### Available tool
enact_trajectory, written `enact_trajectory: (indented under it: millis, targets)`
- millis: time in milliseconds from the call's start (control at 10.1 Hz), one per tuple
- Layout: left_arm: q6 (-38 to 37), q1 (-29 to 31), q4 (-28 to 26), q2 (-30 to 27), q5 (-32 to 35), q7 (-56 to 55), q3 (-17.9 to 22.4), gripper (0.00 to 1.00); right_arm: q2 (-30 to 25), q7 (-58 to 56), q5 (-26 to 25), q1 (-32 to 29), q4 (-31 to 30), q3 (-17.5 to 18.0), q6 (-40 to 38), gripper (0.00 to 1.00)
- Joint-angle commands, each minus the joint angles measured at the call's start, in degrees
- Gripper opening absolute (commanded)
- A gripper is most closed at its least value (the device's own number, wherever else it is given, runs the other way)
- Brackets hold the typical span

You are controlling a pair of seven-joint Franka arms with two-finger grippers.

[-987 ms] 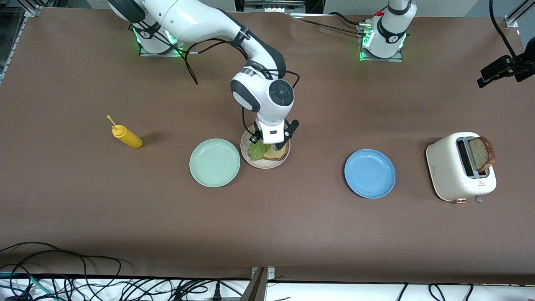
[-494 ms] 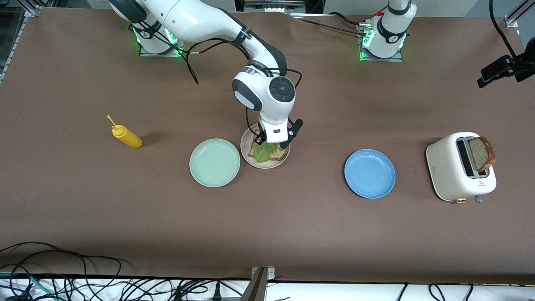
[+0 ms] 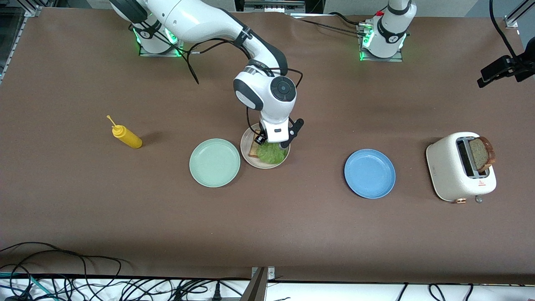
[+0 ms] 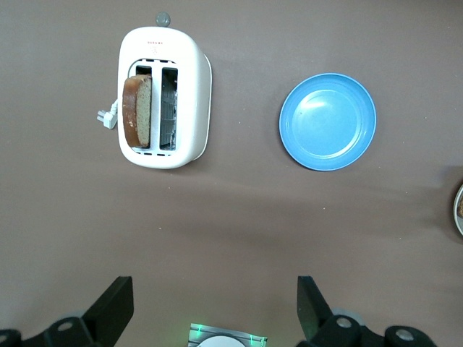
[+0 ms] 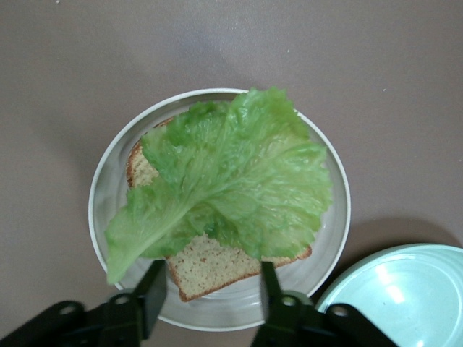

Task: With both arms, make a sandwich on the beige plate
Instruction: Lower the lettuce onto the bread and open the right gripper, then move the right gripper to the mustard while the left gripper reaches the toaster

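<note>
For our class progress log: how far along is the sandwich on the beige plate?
Done: one bread slice lies on the beige plate, and the lettuce lies on it. In hand: the right claw is over the plate, open, holding nothing. Left: the second slice is in the toaster; the left claw waits, open.

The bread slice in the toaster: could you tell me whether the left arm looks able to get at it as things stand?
Probably yes. The bread slice stands proud of the toaster, nothing covers it, and the left gripper hangs open above the table.
</note>
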Motion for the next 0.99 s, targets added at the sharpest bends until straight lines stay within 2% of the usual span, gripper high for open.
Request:
enact_trajectory:
  millis: [0, 197, 395, 691, 889]
  targets:
    - [-1.0, 0.36, 1.7, 0.67, -1.19, 0.96, 0.0, 1.0, -0.96, 1.01, -0.56, 0.6, 0.61, -0.44, -1.48, 1.0]
    - [-1.0, 0.36, 1.7, 0.67, -1.19, 0.96, 0.0, 1.0, -4.02, 0.66, 0.14, -1.5, 1.05, -0.26, -6.04, 1.0]
    - [-1.0, 0.36, 1.7, 0.67, -1.19, 0.96, 0.0, 1.0, -9.46, 0.57, 5.3, -5.8, 1.05, -0.53, -10.95, 1.0]
    - [-1.0, 0.53, 2.49, 2.24, 1.09, 0.87, 0.96, 1.0, -17.55, 1.53, 12.07, -16.86, 0.79, -0.87, -20.27, 1.0]
    - [-1.0, 0.45, 2.58, 6.0, 5.81, 0.79, 0.79, 1.0, -21.6, 1.45, 12.54, -24.5, 0.87, -2.1, -26.16, 1.0]
